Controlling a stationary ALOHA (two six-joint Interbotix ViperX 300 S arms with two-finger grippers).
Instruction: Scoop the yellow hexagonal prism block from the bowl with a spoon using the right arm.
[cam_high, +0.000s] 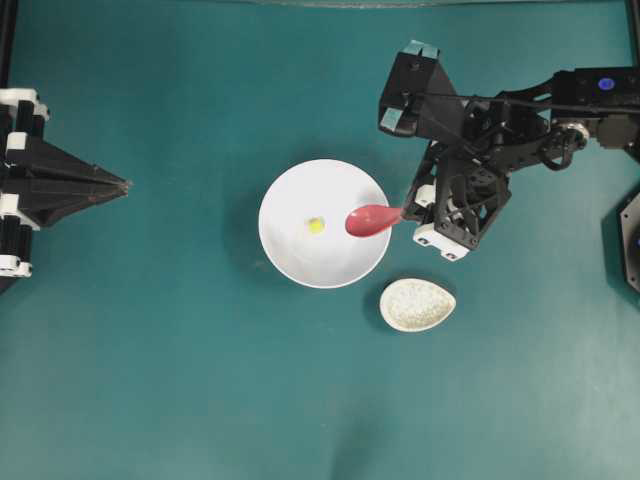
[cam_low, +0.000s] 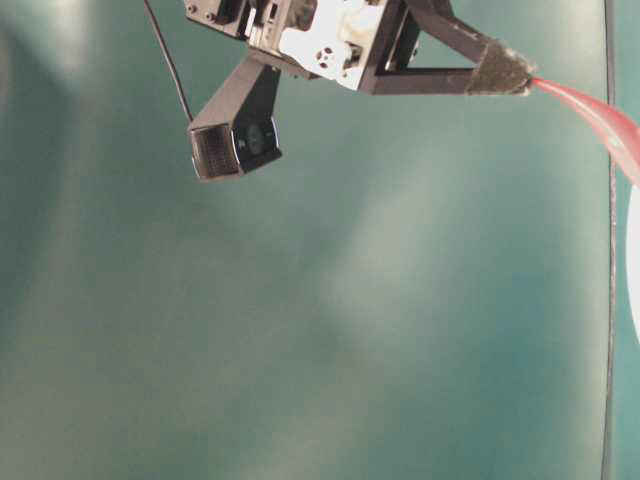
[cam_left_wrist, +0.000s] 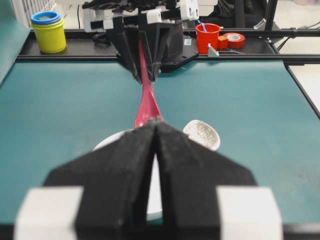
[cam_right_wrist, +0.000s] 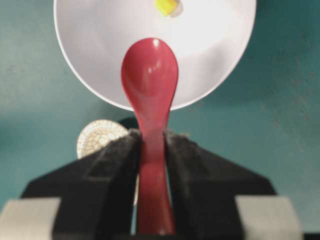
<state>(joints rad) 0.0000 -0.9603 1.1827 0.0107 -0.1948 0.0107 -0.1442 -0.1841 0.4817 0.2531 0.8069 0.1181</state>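
Spoon (cam_right_wrist: 150, 85) handle sits pinched between the black pads of the right gripper (cam_right_wrist: 150, 150), its jaws closed narrowly on the straight stem so the oval scoop juts out ahead like an extension of the arm. Held by the far end of the handle, the scoop gets the longest reach, and the bulky wrist stays outside the bowl (cam_high: 290, 255) — a sensible grip for working inside a dish.

In the overhead view the scoop hangs over the bowl's right-hand rim, hollow side up as far as the wrist view shows. The yellow hexagonal prism block (cam_high: 316, 225) lies near the middle of the bowl's floor, apart from the scoop, with bare white glaze between them. The spoon points straight at it, so the approach looks lined up; my judgement is that the scooping itself is not yet done, since the scoop carries nothing.

The small speckled dish (cam_high: 417, 304) stands on the teal desk (cam_high: 150, 380) just beside the bowl, below and to the right — perhaps where the spoon rests when not in use, though that is a guess.

The left gripper (cam_high: 118, 184) hangs at the far left edge, well apart from everything, its jaws pressed together on nothing; parked there, it leaves the bowl free for the right arm (cam_high: 520, 120).
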